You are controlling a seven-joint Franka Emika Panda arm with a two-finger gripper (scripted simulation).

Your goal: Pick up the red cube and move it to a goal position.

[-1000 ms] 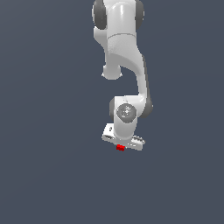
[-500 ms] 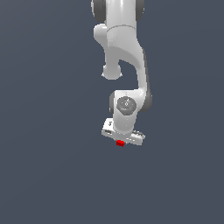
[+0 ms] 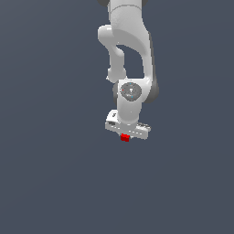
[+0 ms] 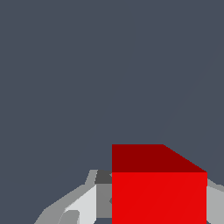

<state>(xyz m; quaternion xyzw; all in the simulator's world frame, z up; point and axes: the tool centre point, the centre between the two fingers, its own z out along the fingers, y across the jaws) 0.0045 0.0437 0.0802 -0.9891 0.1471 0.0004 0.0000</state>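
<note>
The red cube (image 3: 124,137) is a tiny bright red block that sits between the fingers of my white gripper (image 3: 124,137), just under the wide white hand in the exterior view. In the wrist view the cube (image 4: 158,192) fills the space between the two grey-white fingers (image 4: 81,205), which press on its sides. The gripper is shut on the cube and holds it above the dark grey floor (image 3: 55,183). No goal marker shows in either view.
The white arm (image 3: 130,55) reaches down from the top of the exterior view. Around it there is only the plain dark grey surface.
The arm has lifted a little, carrying the red cube upward with it. The gripper stays shut on the cube.
</note>
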